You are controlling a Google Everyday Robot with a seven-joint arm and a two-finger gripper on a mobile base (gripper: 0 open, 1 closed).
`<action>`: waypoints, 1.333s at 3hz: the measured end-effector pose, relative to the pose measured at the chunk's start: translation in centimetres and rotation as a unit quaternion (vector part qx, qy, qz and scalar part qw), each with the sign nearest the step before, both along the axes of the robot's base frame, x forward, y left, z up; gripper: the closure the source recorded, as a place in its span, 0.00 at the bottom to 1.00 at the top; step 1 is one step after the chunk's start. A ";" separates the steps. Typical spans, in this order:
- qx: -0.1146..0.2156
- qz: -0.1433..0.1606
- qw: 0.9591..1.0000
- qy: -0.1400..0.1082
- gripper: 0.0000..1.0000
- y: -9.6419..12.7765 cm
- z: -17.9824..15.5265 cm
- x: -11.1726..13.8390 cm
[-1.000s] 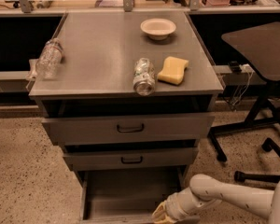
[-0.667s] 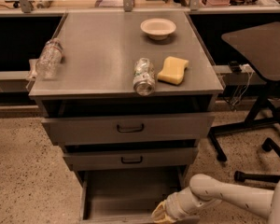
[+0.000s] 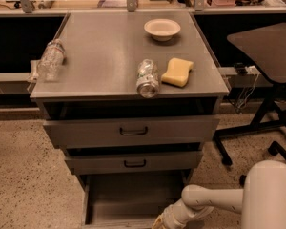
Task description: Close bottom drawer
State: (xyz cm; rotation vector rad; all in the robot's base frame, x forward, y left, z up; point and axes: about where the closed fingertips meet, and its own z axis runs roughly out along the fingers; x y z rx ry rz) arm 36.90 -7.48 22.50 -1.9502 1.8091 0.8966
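On my feed the grey cabinet (image 3: 109, 56) fills the middle, with all three of its drawers out to some degree. The top drawer (image 3: 176, 130), the widest, stands out a little with a dark gap above its front. I cannot see into it. The mid drawer (image 3: 100, 163) below it is also out a little, and its inside is hidden too. The bottom drawer (image 3: 128, 194), the narrowest, is pulled far out towards me at floor level and shows a plain grey floor and side walls. On the cabinet top, a bottle (image 3: 50, 60) lies on its side at the left edge. A can (image 3: 147, 78) lies on its side near the front, and a yellow sponge (image 3: 177, 72) sits just beside it on the right. A pale bowl (image 3: 162, 29) stands upright near the back, showing only its own pale inside.

My white arm (image 3: 214, 202) reaches in from the lower right. The gripper (image 3: 159, 222) sits at the bottom edge of the view, at the front right corner of the bottom drawer. It is mostly cut off by the frame, so I cannot tell whether it is spread or closed, or whether it touches the drawer front.

Compared with a second ago, I see only my arm changed. The arm is lower, the bottom drawer is just as far out, and the things on top have not moved.
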 end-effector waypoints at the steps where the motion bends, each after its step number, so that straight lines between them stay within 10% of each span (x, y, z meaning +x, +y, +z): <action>1: -0.023 0.004 1.000 0.008 1.00 0.1 -2.7 -1.1; 3: -0.033 -0.126 0.991 0.000 0.58 -1.1 -4.4 -2.1; 4: -0.032 -0.144 0.989 0.001 0.35 -2.2 -4.6 -2.4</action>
